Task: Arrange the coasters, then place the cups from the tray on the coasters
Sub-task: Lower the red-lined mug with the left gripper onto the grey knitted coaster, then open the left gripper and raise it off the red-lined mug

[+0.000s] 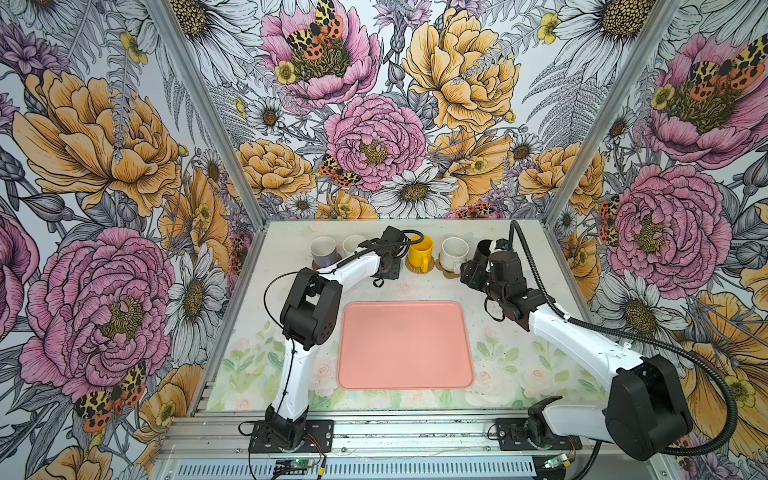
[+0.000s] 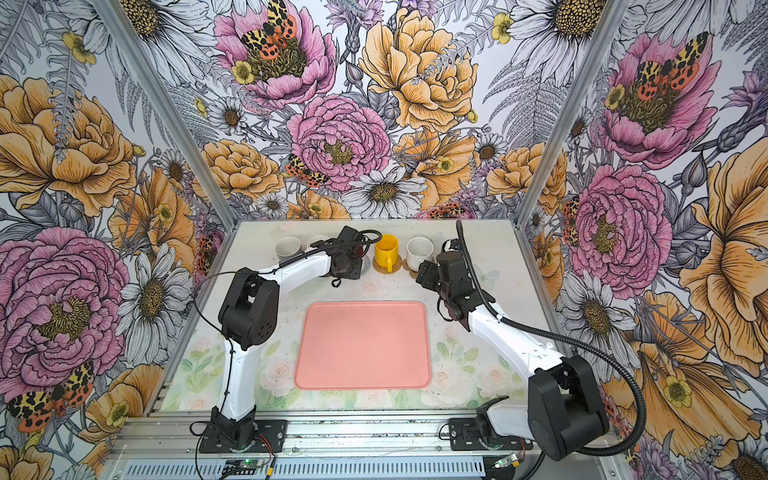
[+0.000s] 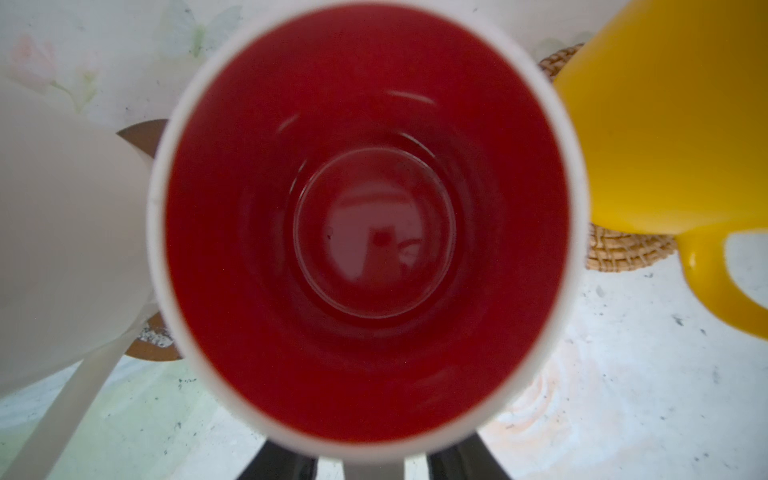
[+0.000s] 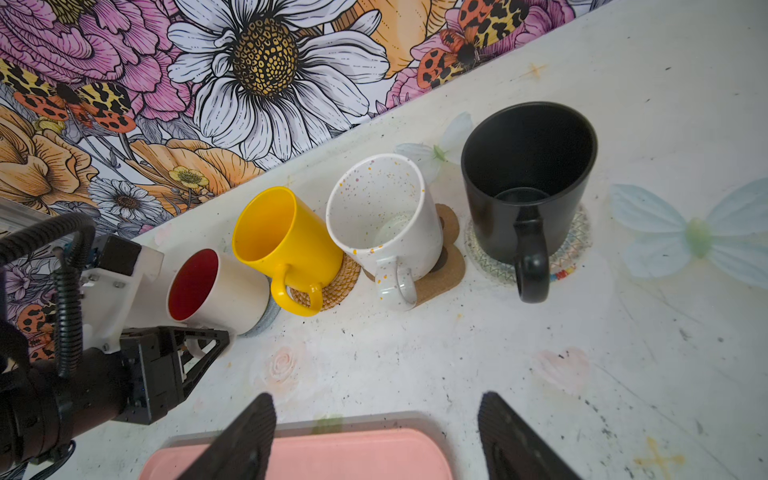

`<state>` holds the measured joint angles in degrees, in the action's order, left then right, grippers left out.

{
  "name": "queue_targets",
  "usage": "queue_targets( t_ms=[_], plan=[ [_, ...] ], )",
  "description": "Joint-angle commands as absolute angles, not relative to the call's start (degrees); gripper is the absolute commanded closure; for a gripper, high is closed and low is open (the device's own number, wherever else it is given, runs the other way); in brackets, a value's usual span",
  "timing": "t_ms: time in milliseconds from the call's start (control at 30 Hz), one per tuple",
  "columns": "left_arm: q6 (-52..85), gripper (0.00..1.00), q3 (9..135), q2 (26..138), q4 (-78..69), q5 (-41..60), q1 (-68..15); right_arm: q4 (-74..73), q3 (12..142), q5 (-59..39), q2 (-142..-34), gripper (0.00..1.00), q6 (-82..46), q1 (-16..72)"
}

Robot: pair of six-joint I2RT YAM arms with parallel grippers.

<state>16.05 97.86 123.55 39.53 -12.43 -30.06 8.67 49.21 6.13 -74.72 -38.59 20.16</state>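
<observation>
My left gripper (image 3: 372, 467) is at the red-lined white mug (image 3: 370, 232). Its jaws straddle the handle with a sliver of light on each side, so I read it as released, not clamped. The mug stands directly ahead of this gripper on the grey-blue woven coaster (image 4: 266, 320).

Just beside the gripper, toward my right arm, is the yellow mug (image 4: 282, 237) on the rattan coaster (image 4: 336, 282). On its other side are the plain white mug (image 1: 353, 245) on a brown disc (image 3: 141, 133), then the lavender mug (image 1: 323, 251).

My right gripper (image 4: 378, 399) hangs above the surface (image 4: 623, 353), spread wide and gripping nothing. Ahead of it stand the speckled mug (image 4: 386, 220) on the paw-shaped coaster (image 4: 444, 266) and the black mug (image 4: 528, 183) on the pale woven coaster (image 4: 577, 245). The tray (image 1: 405, 345) lies behind both grippers.
</observation>
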Motion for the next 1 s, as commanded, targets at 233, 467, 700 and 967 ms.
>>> queue_targets(
  t_ms=[233,467,700,967],
  plan=[
    [15.7,0.44,98.0,118.0,38.5,-12.4,-29.9,7.5,48.9,5.8,-75.1,0.21,-38.9,19.8],
    [15.4,0.43,96.9,111.6,38.3,-13.5,-30.9,7.4,48.7,5.8,-74.5,0.2,-38.6,19.8],
    [14.6,0.4,93.4,102.9,37.7,-16.1,-32.0,7.5,48.7,5.7,-74.4,0.18,-38.4,19.8],
    [14.5,0.32,78.2,87.4,26.3,-19.3,-30.6,7.5,48.4,4.2,-72.8,0.17,-38.3,19.8]
  ],
)
